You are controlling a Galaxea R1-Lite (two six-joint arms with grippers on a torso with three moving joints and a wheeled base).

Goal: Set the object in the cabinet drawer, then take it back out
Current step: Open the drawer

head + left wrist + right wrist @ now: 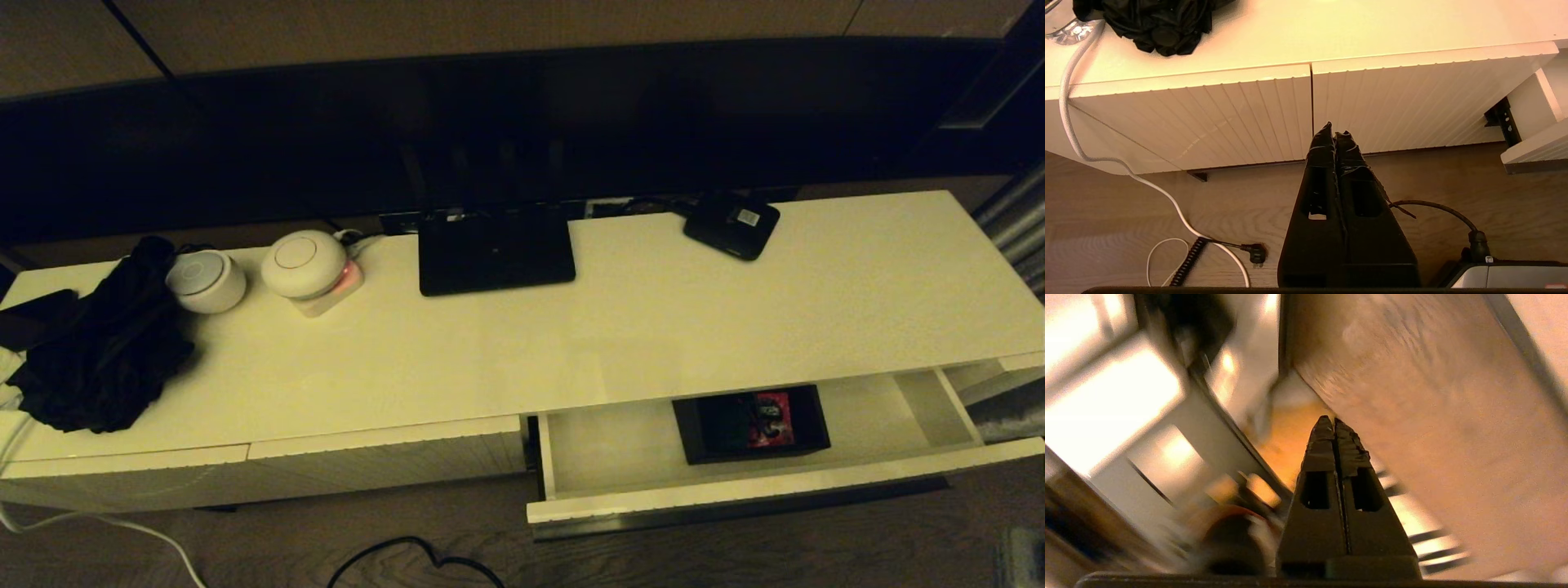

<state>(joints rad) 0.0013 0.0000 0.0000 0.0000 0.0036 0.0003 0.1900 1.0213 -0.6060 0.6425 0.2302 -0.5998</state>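
The black organiser box (749,424) with red packets inside rests on the floor of the cabinet drawer (620,453), which is pulled out at the cabinet's right half. Neither arm appears in the head view. My left gripper (1334,133) is shut and empty, low in front of the ribbed closed panels (1216,118), over the wooden floor. My right gripper (1330,421) is also shut with nothing in it, beside a brown surface; the box does not show in that view.
On the cabinet top (653,327) lie a flat black router (495,247), a small black device with a white label (732,224), two round white devices (304,262), and a black cloth (106,347) at the left. Cables (1180,216) run over the floor.
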